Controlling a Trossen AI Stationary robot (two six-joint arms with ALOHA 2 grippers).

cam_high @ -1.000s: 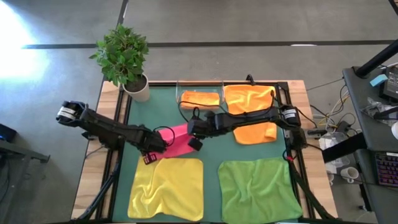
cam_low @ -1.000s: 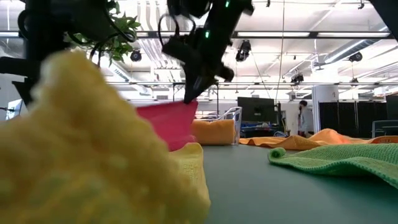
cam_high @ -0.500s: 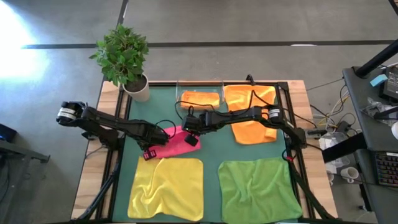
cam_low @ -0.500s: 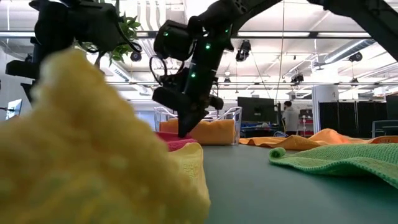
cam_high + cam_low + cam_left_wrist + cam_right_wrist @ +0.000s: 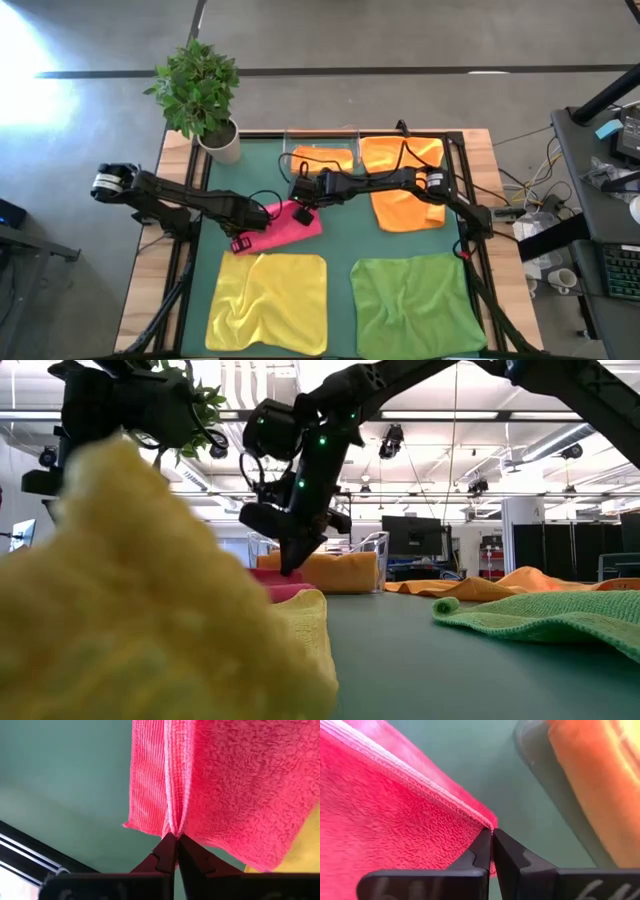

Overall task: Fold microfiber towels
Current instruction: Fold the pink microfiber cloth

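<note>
A pink microfiber towel (image 5: 292, 224) lies folded on the dark green mat (image 5: 340, 250), between my two grippers. My left gripper (image 5: 252, 228) is shut on its left end, my right gripper (image 5: 299, 203) on its far corner. A yellow towel (image 5: 268, 300) lies spread at the near left, and a green one (image 5: 415, 305) at the near right. An orange towel (image 5: 405, 182) lies at the far right. A folded orange towel (image 5: 322, 158) sits in the clear tray. In the low view the yellow towel (image 5: 130, 610) hides my left gripper. My left gripper pinches two hemmed edges of the pink towel, lying side by side (image 5: 172, 822), between its fingertips. The fingers come steeply from above. The towel rests on the mat beyond them. My right gripper pinches a corner of the pink towel's hemmed edge (image 5: 485, 822) between its fingertips, slanting down from the table's right. The corner sits low, just over the mat (image 5: 290, 568).
A potted plant (image 5: 200, 95) stands at the far left corner, on the mat. The clear tray (image 5: 320, 150) stands at the far edge next to the orange towel. A strip of bare mat runs between the yellow and green towels.
My right gripper has gone down and toward the table's far left with the pink towel's corner. The towel, held up a second ago, has come down and now lies low on the mat. Both grippers have stayed shut on it.
</note>
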